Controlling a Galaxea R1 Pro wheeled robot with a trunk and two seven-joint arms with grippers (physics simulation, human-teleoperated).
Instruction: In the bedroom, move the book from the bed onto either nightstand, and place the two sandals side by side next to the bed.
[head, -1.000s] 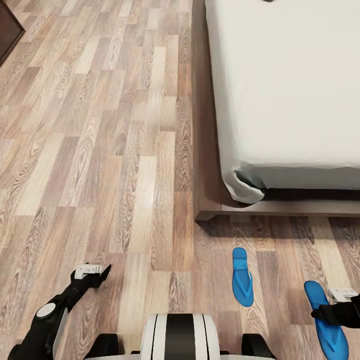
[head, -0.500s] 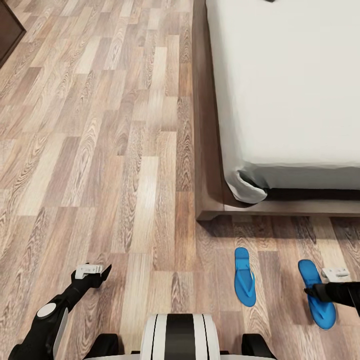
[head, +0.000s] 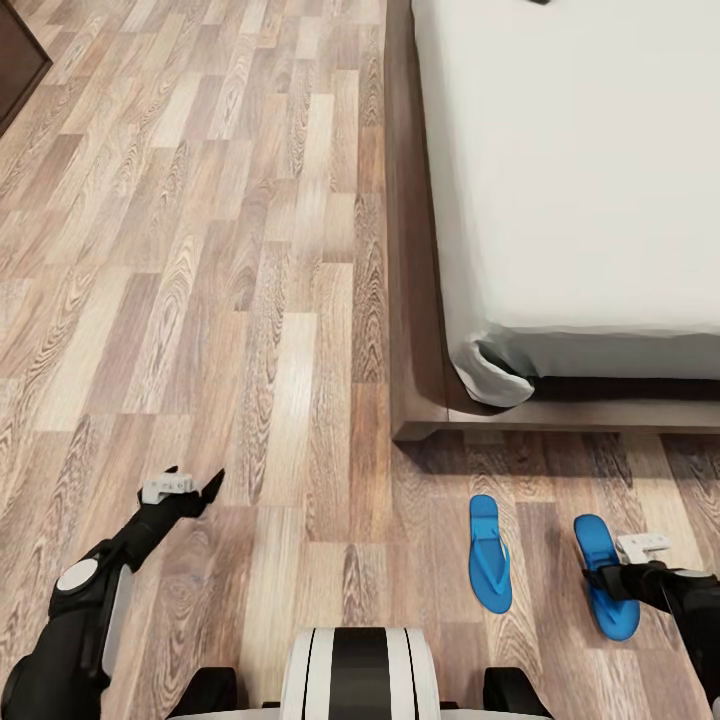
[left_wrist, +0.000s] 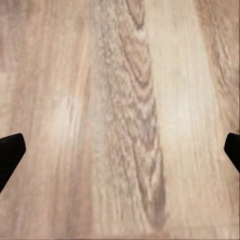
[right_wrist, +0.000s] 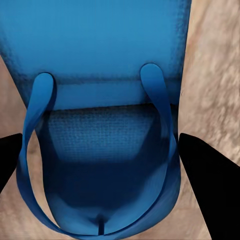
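Observation:
Two bright blue sandals lie on the wood floor near the foot of the bed (head: 600, 180). One sandal (head: 487, 565) rests flat on the planks by the corner of the dark bed frame (head: 410, 300). To its right is the second sandal (head: 592, 538) (right_wrist: 105, 135), with my right gripper (head: 603, 580) (right_wrist: 107, 165) shut on it and a finger at each side of its strap end. My left gripper (head: 190, 483) (left_wrist: 120, 152) hangs open over bare planks at the lower left. The book and the nightstand are out of view.
A corner of a dark wooden cabinet (head: 15, 60) shows at the far left. A small dark sliver (head: 540, 1) sits on the mattress at the picture's top edge, too little to identify. Wood-plank floor (head: 220, 280) spreads to the left of the bed.
My right gripper has carried the second sandal leftward and a little toward the bed, closer to the first sandal. My left arm has lifted slightly forward.

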